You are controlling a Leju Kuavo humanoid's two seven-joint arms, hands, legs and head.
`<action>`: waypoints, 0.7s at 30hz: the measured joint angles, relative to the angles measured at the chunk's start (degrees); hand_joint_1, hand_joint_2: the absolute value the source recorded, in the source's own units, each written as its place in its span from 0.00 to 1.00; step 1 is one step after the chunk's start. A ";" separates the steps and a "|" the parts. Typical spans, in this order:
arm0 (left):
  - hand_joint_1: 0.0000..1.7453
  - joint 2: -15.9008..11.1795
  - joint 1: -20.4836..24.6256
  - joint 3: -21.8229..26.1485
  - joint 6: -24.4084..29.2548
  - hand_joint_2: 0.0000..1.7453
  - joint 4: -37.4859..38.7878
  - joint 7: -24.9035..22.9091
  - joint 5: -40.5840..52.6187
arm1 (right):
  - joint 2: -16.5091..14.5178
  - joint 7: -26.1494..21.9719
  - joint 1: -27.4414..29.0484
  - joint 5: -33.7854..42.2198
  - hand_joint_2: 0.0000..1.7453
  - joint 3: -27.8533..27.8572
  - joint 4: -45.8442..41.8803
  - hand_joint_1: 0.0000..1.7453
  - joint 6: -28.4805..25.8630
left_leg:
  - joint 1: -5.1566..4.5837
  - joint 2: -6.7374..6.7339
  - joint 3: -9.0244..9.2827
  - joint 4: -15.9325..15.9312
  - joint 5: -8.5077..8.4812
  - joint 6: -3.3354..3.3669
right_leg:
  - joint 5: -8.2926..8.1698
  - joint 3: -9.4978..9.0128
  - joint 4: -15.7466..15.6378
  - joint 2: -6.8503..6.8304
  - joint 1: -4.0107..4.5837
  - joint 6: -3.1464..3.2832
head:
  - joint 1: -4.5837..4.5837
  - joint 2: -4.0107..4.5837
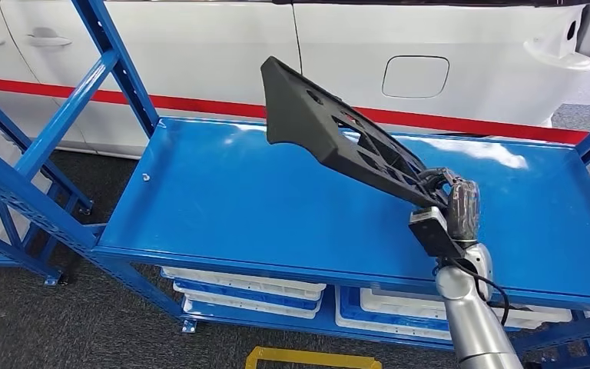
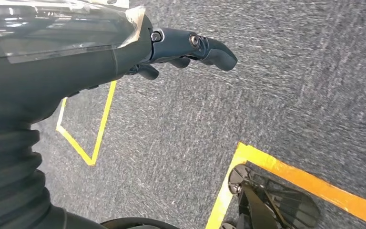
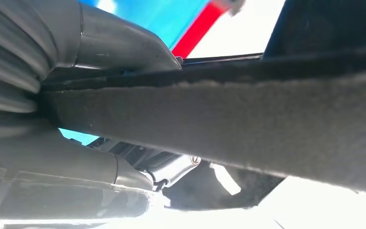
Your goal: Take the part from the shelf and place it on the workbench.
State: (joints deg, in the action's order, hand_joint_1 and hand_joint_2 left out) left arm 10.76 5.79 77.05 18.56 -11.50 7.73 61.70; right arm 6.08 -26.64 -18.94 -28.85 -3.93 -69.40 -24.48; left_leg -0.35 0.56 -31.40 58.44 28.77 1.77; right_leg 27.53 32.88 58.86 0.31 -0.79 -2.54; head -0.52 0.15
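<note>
A white car body [image 1: 223, 46] with a red stripe along its lower side and a fuel flap fills the background behind the rack. In front of it stands a blue steel shelf rack [image 1: 77, 223], its broad blue shelf deck [image 1: 223, 200] bare apart from what hangs above it. On the lower level sit white and blue plastic trays [image 1: 246, 288], stacked one on another; what lies in them cannot be made out. The floor is dark grey carpet [image 2: 267, 86] marked with yellow tape lines [image 2: 310, 181].

The black moulded car part [image 1: 330, 131], long and flat with several cut-outs, is lifted clear of the shelf deck and tilts upward, its wide end high toward the car and its narrow end low at the right. The right hand [image 1: 455, 201] grips that narrow end, fingers wrapped round it; in the right wrist view the part's felt-lined edge [image 3: 248, 119] runs across between the grey thumb [image 3: 119, 45] and the fingers beneath.

The left hand [image 2: 124, 52] hangs over the carpet, holding nothing; its dark fingers [image 2: 205, 47] reach out with a slight curl, and whether they are spread or drawn together cannot be told.
</note>
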 joint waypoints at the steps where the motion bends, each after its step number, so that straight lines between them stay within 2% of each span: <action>1: 0.00 0.04 0.00 0.11 0.40 1.00 0.00 -0.14 -0.04 | -0.37 -1.02 1.27 3.54 1.00 -0.08 -2.16 1.00 1.39 | 0.00 0.02 -0.02 0.00 0.00 0.00 | 0.00 0.02 0.00 -0.01 0.00 0.00 | 0.01 0.00; 4: 0.00 0.11 -0.02 0.41 1.38 1.00 0.00 -0.10 -0.31 | -1.34 -4.37 5.23 14.15 1.00 -0.15 -9.42 1.00 5.14 | -0.01 0.02 -0.09 0.00 0.00 0.00 | 0.00 0.07 0.00 -0.03 -0.01 0.00 | 0.01 0.00; 7: 0.00 0.13 -0.02 0.50 1.57 1.00 0.00 0.16 -0.48 | -1.84 -5.44 8.46 20.13 1.00 0.09 -16.21 1.00 6.31 | -0.01 -0.01 -0.10 0.00 0.01 0.00 | 0.01 0.11 0.00 -0.02 -0.02 0.00 | 0.01 0.00; 12: 0.00 0.14 -0.02 0.52 1.56 1.00 0.00 0.43 -0.48 | -1.88 -4.21 10.50 24.09 1.00 2.24 -21.87 1.00 5.60 | -0.03 -0.05 -0.08 0.00 0.02 0.00 | 0.00 0.09 -0.01 0.00 -0.03 0.00 | 0.00 0.00; 17: 0.00 0.19 -0.02 0.58 1.11 1.00 0.00 1.87 -0.96 | -1.70 -2.14 10.52 30.12 1.00 5.67 -22.46 1.00 6.48 | -0.03 -0.01 -0.05 0.00 0.01 0.00 | 0.00 0.06 -0.01 -0.01 -0.04 0.00 | 0.01 0.00; 21: 0.00 0.21 -0.01 0.65 0.69 1.00 0.00 2.21 -1.11 | -1.35 -1.96 10.48 31.22 1.00 7.98 -22.43 1.00 6.73 | -0.03 -0.04 -0.06 0.00 0.01 0.00 | 0.00 0.08 -0.01 0.01 -0.04 0.00 | 0.00 0.00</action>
State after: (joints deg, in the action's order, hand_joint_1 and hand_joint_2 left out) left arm 10.97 5.77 77.70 19.25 -11.50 9.93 60.59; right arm 4.73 -28.61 -8.46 2.37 4.05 -91.83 -17.75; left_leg -0.38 0.51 -31.46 58.44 28.78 1.77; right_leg 27.53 32.96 58.86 0.31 -0.83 -2.54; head -0.52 0.15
